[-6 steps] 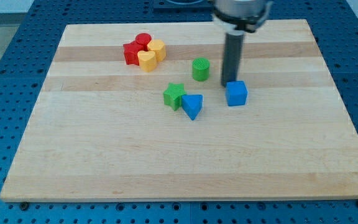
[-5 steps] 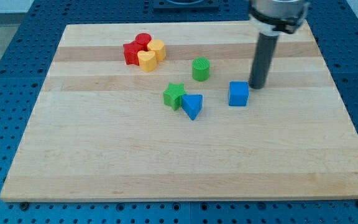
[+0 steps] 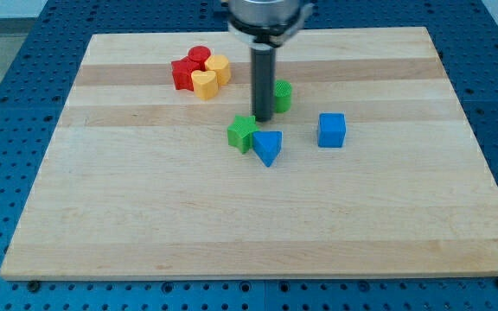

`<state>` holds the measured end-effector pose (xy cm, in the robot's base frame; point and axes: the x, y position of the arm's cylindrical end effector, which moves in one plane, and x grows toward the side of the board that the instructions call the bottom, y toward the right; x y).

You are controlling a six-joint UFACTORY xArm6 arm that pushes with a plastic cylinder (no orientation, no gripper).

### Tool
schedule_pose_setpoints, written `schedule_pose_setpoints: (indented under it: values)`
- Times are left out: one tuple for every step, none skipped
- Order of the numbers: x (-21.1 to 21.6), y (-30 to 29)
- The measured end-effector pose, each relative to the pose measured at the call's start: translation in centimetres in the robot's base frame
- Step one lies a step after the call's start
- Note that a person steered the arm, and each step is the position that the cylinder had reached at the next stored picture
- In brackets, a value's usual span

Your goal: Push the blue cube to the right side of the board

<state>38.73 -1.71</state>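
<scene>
Gripper absent: only my tip was fitted, so no jaw state applied. It was set between the green star and green cylinder. The blue cube lay apart toward the view's right; contact was best made on its near face, the blue triangular block being avoided.

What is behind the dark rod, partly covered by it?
Behind the rod stands the green cylinder; only its right part shows, and the rod covers its left part. My tip is just behind the green star and the blue triangular block, left of the blue cube.
</scene>
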Motion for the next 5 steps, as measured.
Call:
schedule_pose_setpoints:
  values:
    - [0.2,-5.6]
    - [4.1,-6.1]
    - [5.2,-3.3]
    - [5.2,3.0]
    - [5.1,10.2]
